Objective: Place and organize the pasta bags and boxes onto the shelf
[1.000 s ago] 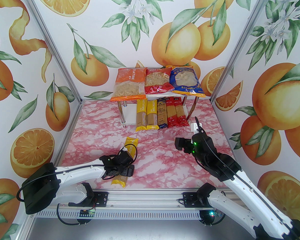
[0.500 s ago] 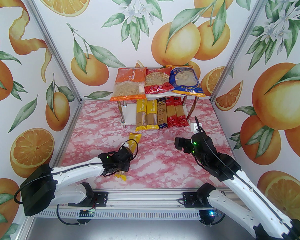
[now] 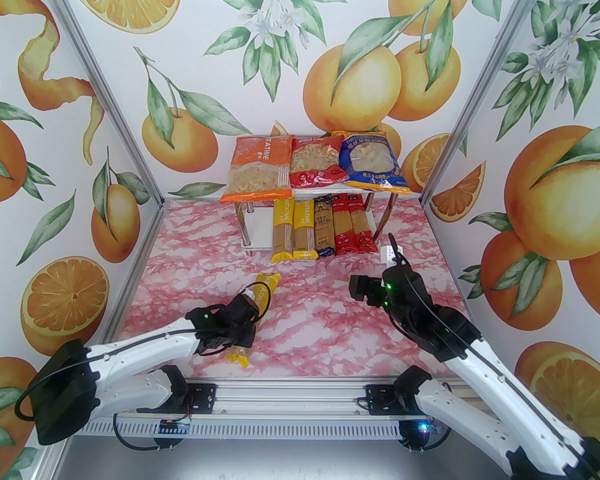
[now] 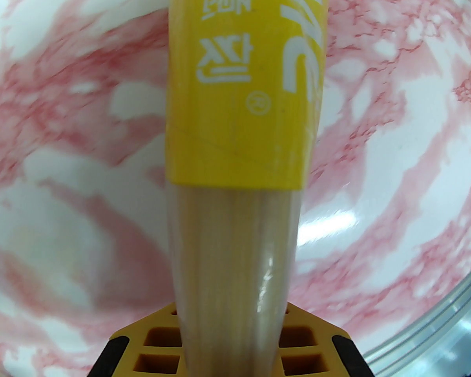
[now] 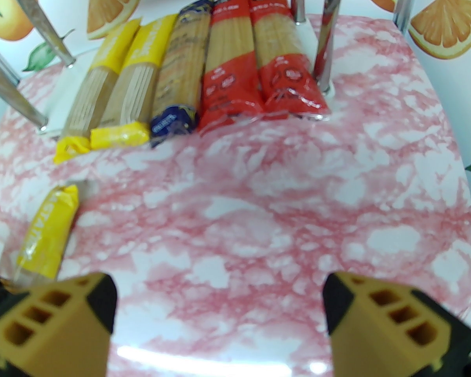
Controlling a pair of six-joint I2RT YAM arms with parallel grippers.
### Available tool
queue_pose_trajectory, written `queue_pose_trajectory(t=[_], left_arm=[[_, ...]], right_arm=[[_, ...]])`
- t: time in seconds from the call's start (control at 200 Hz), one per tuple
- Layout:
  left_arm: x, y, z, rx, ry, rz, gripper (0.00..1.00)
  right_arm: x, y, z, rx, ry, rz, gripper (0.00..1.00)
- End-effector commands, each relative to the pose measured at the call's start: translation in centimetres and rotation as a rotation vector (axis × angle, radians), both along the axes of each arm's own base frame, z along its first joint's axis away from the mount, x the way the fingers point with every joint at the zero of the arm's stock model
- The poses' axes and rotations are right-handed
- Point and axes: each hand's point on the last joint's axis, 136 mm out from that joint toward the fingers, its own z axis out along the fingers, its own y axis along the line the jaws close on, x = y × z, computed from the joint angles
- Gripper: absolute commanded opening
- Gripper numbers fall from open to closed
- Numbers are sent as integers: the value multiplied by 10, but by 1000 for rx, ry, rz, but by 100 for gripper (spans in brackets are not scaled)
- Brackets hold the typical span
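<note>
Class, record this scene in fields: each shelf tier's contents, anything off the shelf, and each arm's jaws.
Top tier: orange bag, red bag, blue bag, side by side
Lower tier: five spaghetti packs: two yellow, one dark blue, two red
Off the shelf: one yellow pack
Left gripper: jaws shut on the yellow pack
Right gripper: jaws open, holding nothing

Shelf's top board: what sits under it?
Five spaghetti packs lie side by side on the lower board: two yellow, one dark blue, two red. From above, the top board and the bags on it cover their far ends.
</note>
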Motion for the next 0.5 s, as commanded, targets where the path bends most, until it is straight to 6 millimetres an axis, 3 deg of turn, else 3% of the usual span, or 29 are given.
queue_pose_trajectory(t=[0.0,0.495], left_arm=[[14,-7,35,-80,-100,2,0],[35,-9,116,-204,-240,23,0]], right_arm=[[2,0,-2,5,7,-7,92],[6,6,2,10,7,11,91]])
